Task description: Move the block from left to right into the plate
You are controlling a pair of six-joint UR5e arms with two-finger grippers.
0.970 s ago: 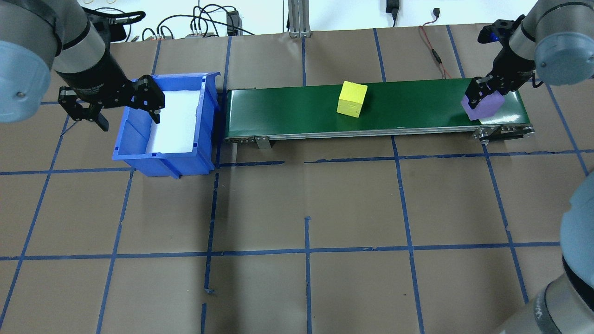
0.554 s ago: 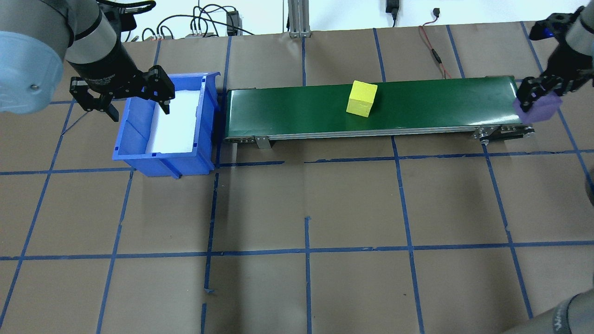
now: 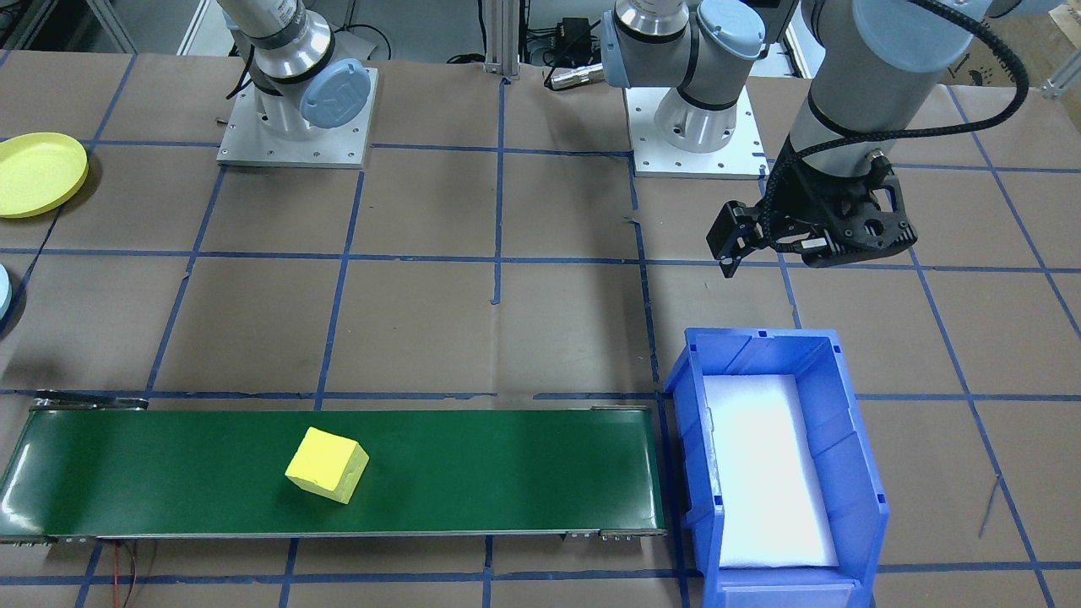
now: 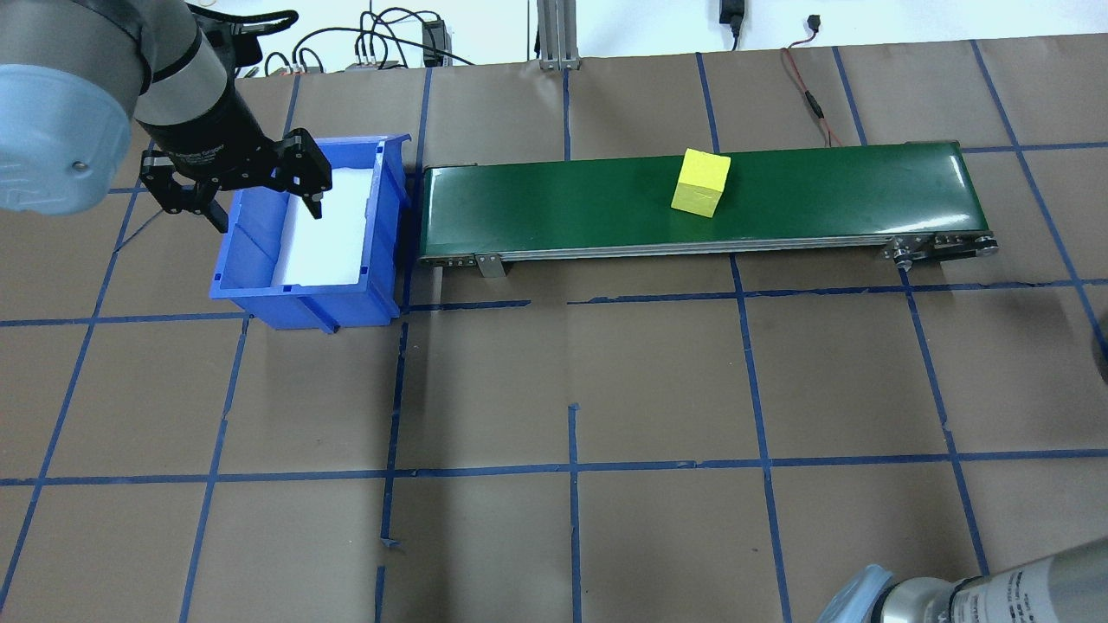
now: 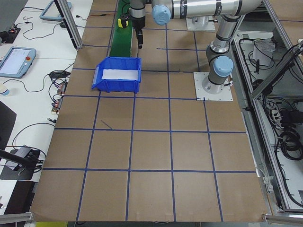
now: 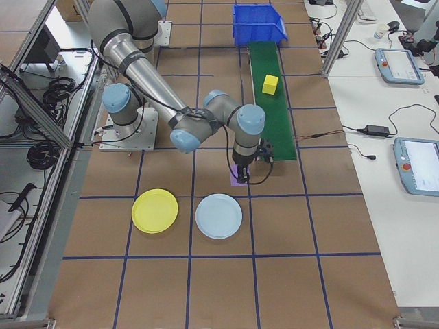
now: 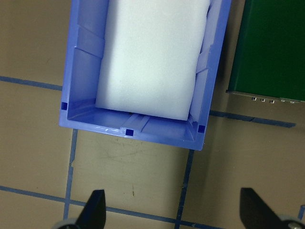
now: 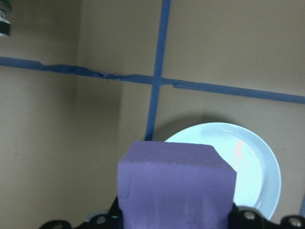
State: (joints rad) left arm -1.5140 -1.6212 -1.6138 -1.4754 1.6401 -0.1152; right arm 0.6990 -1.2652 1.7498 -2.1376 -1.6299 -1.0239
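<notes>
On my feeds the right gripper (image 6: 244, 173) hangs past the end of the green conveyor belt (image 4: 692, 203), clamped on the purple block (image 8: 175, 185); the right wrist view shows that block filling the lower middle of the frame between the jaws, held above the brown paper. Beyond the block in that view I see the pale blue plate (image 8: 228, 164), partly covered by it. From the right-side camera the purple block (image 6: 238, 179) is a small patch under the gripper, over bare table just off the belt's end, and the pale blue plate (image 6: 219, 216) sits near it, toward the camera. The yellow plate (image 6: 155, 210) lies just beside the blue one, on the robot's side, its rim apart from the blue rim by a narrow gap. I count the block as not in the yellow plate.

A yellow block (image 4: 701, 182) rests on the belt (tilted a little against the belt's edges in the front view, (image 3: 327, 464)), well apart from the right gripper.

My left gripper (image 4: 260, 197) hovers over the near-left edge of the blue bin (image 4: 372, 234), jaws spread wide with nothing between them. The left wrist view shows both fingertips (image 7: 95, 210) far apart at the bottom, over the paper, and the bin's white foam liner (image 7: 152, 57) above them
</notes>
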